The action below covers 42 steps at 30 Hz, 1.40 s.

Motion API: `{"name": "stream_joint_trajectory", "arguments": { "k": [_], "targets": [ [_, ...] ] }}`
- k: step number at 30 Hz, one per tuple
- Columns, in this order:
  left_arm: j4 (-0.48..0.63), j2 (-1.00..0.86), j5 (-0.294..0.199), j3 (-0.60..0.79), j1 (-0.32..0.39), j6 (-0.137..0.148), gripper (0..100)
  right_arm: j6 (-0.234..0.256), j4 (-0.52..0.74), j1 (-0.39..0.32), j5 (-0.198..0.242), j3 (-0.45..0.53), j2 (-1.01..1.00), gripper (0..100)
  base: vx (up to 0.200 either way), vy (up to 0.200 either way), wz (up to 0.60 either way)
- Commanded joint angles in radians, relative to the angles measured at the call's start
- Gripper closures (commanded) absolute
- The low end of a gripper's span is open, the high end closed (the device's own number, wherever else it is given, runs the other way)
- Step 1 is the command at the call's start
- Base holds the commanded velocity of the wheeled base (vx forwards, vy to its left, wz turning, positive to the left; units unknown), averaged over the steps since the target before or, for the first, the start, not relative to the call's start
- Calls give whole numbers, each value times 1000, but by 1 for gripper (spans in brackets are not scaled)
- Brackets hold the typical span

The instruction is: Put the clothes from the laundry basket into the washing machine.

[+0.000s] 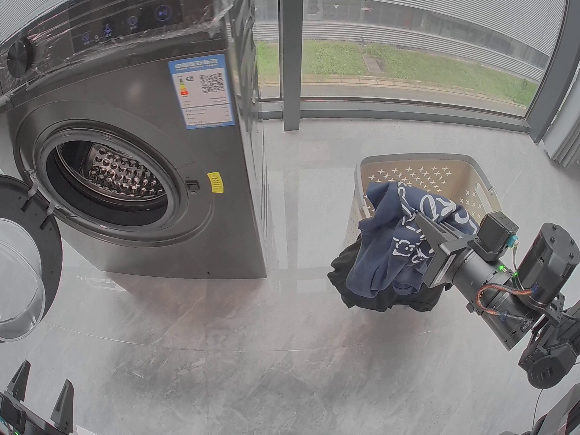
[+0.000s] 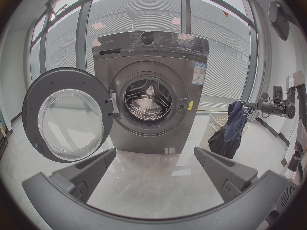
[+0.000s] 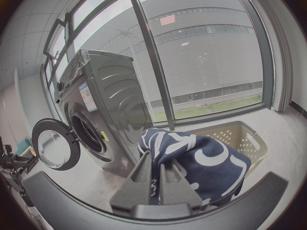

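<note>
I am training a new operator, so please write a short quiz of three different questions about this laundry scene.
1. True or false: the door of the washing machine is shut.
2. What does the right tool grip? A) a navy garment B) a white towel C) nothing
3. Fill in: the jaws of the left tool stand ____.
Key: 1 false; 2 A; 3 open.

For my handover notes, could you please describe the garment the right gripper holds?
Right of the washing machine stands a beige laundry basket. Over its rim the right gripper holds the navy garment; its white print distinguishes it from the black garment beneath.
</note>
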Motion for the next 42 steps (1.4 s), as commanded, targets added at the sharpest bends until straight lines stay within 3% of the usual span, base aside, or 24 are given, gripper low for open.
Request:
{"name": "stream_joint_trajectory", "arguments": {
  "k": [1,10,25,31,42],
  "targets": [
    [-1,-9,1,16,0,-1,0,0,0,4,-1,0,4,100,0,200,0],
    [-1,-9,1,16,0,-1,0,0,0,4,-1,0,8,100,0,0,0],
    [0,-9,1,16,0,-1,0,4,0,4,-1,1,8,100,-200,0,0],
    [-1,-9,1,16,0,-1,0,4,-2,4,-1,3,7,100,0,0,0],
    [0,-9,1,16,0,-1,0,4,-2,4,1,4,7,100,0,200,0]
  ]
}}
